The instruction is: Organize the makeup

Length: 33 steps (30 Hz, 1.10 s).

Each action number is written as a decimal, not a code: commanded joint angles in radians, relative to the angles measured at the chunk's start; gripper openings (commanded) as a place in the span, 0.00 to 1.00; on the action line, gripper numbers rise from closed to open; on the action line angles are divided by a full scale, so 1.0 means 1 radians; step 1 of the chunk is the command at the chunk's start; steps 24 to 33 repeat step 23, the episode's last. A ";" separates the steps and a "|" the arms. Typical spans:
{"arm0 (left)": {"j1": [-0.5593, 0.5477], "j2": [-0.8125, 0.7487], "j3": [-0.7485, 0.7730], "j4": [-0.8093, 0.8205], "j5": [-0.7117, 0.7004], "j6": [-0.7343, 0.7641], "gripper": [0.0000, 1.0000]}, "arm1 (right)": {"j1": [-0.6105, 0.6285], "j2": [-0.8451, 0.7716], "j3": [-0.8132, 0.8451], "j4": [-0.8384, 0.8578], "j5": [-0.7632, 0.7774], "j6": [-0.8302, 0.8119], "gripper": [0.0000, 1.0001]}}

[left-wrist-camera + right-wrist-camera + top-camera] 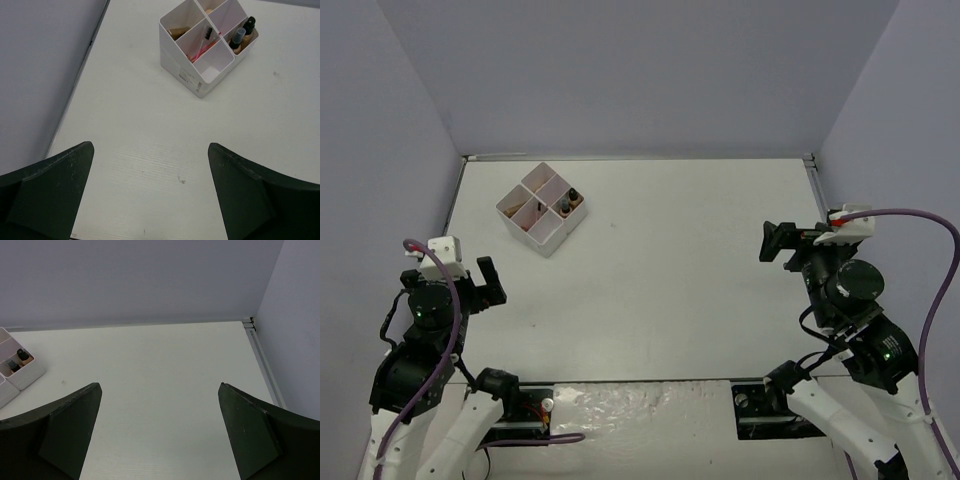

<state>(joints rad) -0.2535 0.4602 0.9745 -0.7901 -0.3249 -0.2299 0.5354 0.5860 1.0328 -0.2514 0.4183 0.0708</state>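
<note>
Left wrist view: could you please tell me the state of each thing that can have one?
White box: upright, its nearest compartment empty.
Two bottles: upright and capped, in one compartment.
Pink sticks: leaning in another compartment.
Left claw: open, empty.
Right claw: open, empty.

The left arm (pixel 420 345) sits folded at seven o'clock of the overhead view. The left gripper (pixel 488 282) is aimed roughly toward one o'clock, jaws spread wide and empty. The right arm (pixel 865 335) is bent at four o'clock. The right gripper (pixel 775 241) faces roughly ten o'clock, equally wide and empty.
</note>
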 commanded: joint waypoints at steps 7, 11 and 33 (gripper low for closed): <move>0.005 0.000 -0.010 -0.004 -0.027 -0.073 0.97 | -0.008 -0.059 -0.044 0.032 -0.018 0.006 1.00; 0.005 -0.001 -0.014 -0.012 -0.027 -0.077 0.97 | -0.008 -0.051 -0.036 0.031 -0.027 -0.007 1.00; 0.005 0.030 -0.015 -0.011 -0.029 -0.096 0.97 | 0.018 -0.015 -0.027 0.034 -0.036 -0.004 1.00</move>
